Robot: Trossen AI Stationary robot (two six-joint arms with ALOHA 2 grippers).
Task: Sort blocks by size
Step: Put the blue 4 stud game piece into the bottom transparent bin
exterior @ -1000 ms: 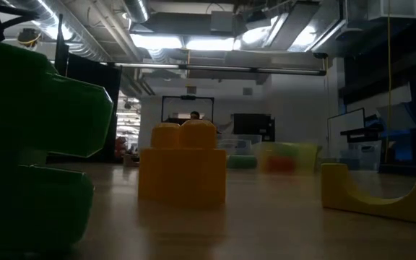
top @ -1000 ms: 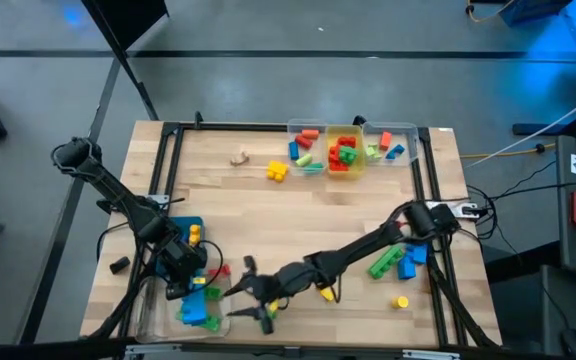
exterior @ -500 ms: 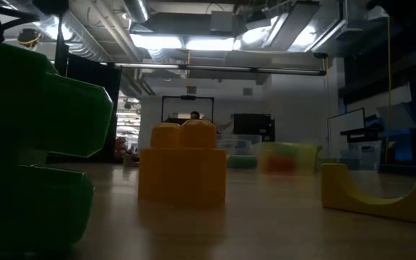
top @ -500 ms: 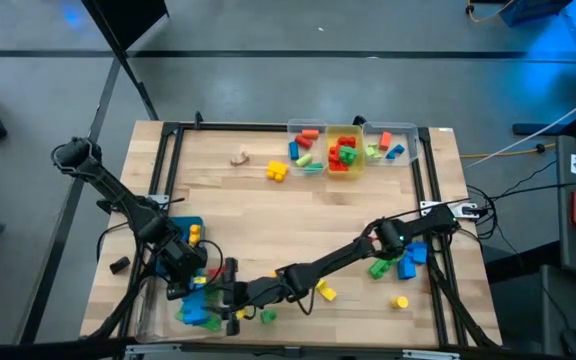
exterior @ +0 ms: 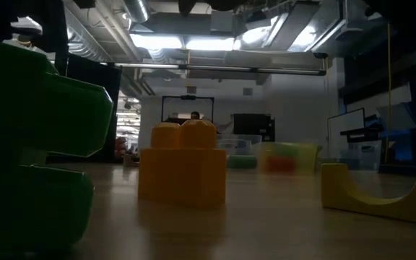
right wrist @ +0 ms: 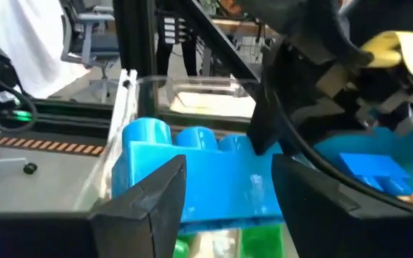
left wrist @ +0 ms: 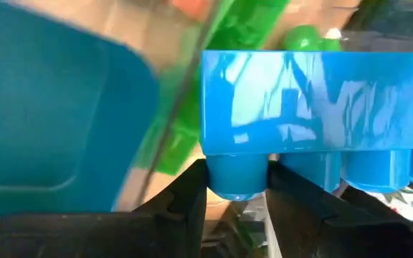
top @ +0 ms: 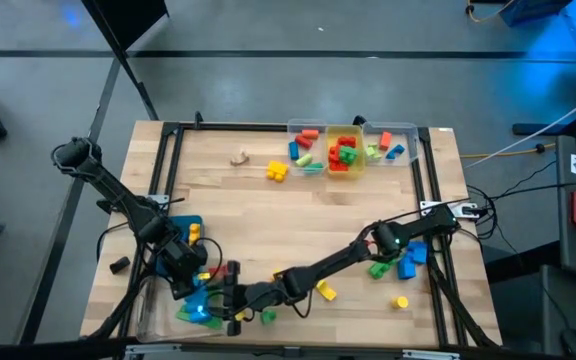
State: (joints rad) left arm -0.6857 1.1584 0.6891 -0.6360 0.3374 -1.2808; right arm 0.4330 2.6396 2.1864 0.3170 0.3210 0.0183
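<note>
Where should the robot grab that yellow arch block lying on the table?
Probably from above, across the yellow arch block's flat faces near one leg. It rests with both ends turned upward, and its curved middle would likely slip between fingers.

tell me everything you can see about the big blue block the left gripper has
The big blue block is a glossy bright blue plastic brick with round studs. The left gripper pinches one stud between its dark fingers. The block hangs over the clear bin at the table's near left corner, above green blocks. The right gripper is close beside it.
</note>
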